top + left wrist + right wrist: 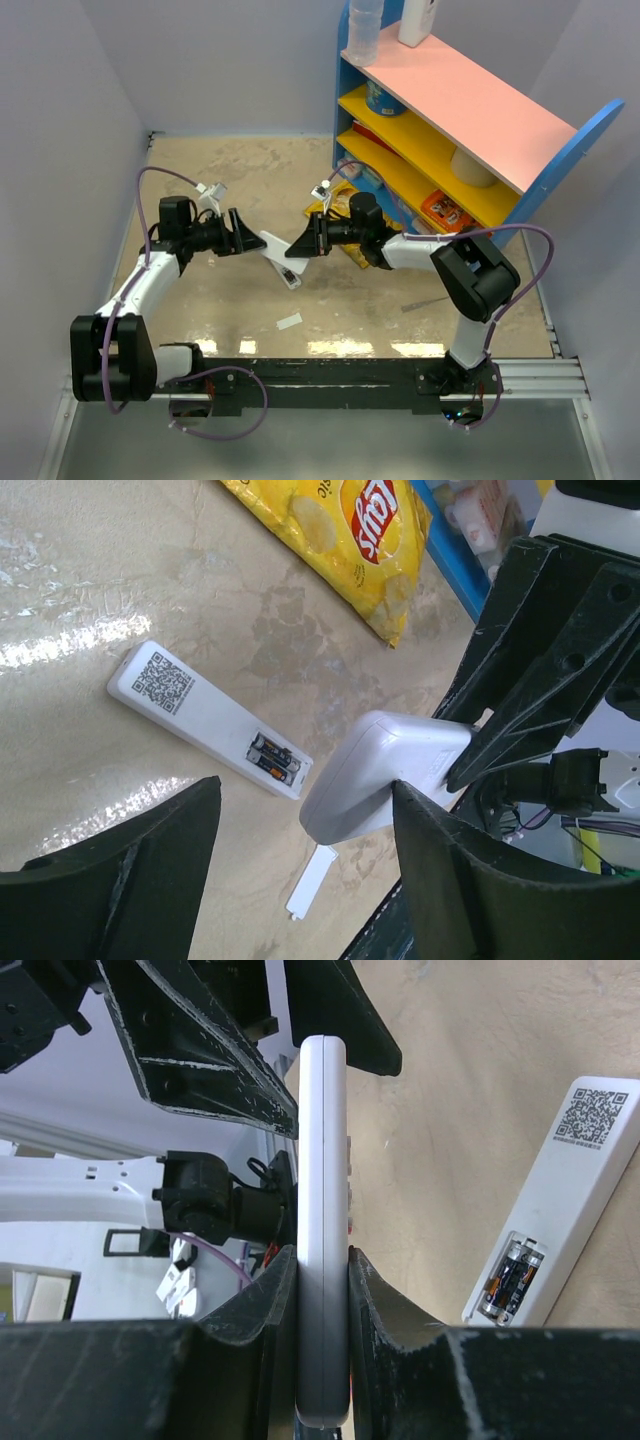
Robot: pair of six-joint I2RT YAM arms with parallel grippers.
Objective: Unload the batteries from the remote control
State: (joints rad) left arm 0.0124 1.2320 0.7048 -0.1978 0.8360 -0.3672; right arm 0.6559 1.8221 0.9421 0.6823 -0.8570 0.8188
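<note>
The remote control point(272, 244) is a white flat handset held in the air between both grippers. My right gripper point(322, 1255) is shut on it; I see it edge-on point(322, 1160), with grey buttons on its right face. My left gripper point(305, 790) is open, and the remote's free end point(385, 770) sits between its fingers, against the right finger point(470, 880). The two grippers point(250, 241) point(298, 249) face each other. The batteries are visible in the white bar on the table.
A narrower white bar point(205, 718) with a QR code lies on the table below, its compartment open with two dark-and-orange cells point(272, 760). A small white cover piece point(312, 882) lies nearby. A yellow chips bag point(340, 540) and a shelf point(450, 120) stand at right.
</note>
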